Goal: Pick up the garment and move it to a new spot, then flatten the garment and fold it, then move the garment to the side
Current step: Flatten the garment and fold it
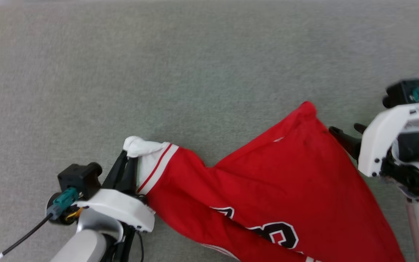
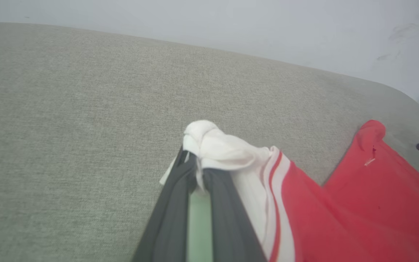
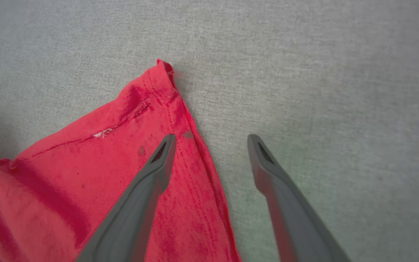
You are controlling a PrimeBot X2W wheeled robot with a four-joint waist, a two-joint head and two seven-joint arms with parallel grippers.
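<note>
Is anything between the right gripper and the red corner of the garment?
Nothing visible. The right gripper is open at the edge of the garment: one finger over the red fabric, the other over the grey upholstery.

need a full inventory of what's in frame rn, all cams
shirt: one, red with white striped-trim sleeve and black-and-white lettering, rumpled across the lower middle and right of the head view.
upholstered surface: one, grey-green, under everything.
wall: one, pale grey, behind the surface in the left wrist view.
left gripper: one, dark fingers, lower left, shut on the shirt's white sleeve.
right gripper: one, dark fingers, at right, open, one finger over the shirt's red corner, the other over bare surface.
</note>
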